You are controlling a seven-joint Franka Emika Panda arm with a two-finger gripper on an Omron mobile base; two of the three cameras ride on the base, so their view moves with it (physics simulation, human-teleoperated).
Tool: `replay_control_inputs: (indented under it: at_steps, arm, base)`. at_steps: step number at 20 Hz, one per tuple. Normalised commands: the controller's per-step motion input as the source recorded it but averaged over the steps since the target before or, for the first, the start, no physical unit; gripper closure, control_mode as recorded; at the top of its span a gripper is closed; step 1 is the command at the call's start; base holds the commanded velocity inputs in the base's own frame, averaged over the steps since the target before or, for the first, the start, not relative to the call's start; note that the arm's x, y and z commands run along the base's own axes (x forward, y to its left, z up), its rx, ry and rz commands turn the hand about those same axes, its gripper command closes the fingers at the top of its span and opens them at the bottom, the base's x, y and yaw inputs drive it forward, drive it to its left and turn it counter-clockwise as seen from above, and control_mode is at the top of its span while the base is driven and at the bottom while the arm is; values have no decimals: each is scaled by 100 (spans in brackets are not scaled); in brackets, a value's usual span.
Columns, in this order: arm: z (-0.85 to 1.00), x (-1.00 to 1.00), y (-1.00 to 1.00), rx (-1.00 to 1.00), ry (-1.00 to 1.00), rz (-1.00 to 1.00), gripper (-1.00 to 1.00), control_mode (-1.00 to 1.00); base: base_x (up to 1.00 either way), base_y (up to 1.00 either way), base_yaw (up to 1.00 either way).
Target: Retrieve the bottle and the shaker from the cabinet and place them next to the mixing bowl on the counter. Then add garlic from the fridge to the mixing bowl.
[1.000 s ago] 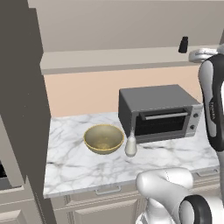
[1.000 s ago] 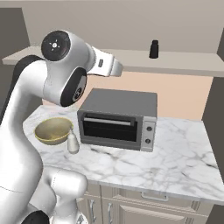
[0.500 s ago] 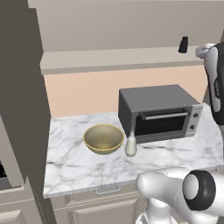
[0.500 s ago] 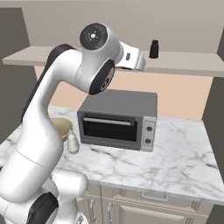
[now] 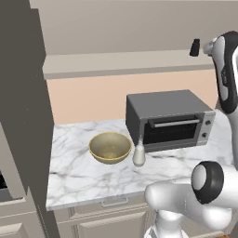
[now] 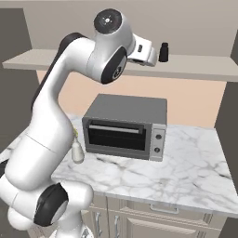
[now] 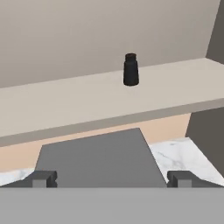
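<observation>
The shaker (image 7: pixel 131 69) stands alone on the cabinet shelf (image 7: pixel 65 105), with bare shelf to both sides and in front of it. In the hand view the open gripper (image 7: pixel 112 178) faces it across empty air, fingers spread far wider than the shaker. A dark panel (image 7: pixel 216 30) closes off the shelf's right end, near the shaker. Below the shelf, the toaster oven (image 5: pixel 167 120) leaves a gap above its top. On the counter (image 5: pixel 79 176), the bowl (image 5: pixel 110 147) and bottle (image 5: pixel 139 154) sit close together, the bottle just in front of the oven's left corner. The counter's front strip and right part (image 6: pixel 195 172) lie bare.
</observation>
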Motion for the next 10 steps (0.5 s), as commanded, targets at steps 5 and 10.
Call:
replay_control_inputs:
  at_steps: [5,10]
  arm:
    - [-22,48,-2,0,-10,0,-100,-100]
    - [-6,69,-28,0,-2,0,-100,-100]
  base:
    - [0,0,0]
    - [0,0,0]
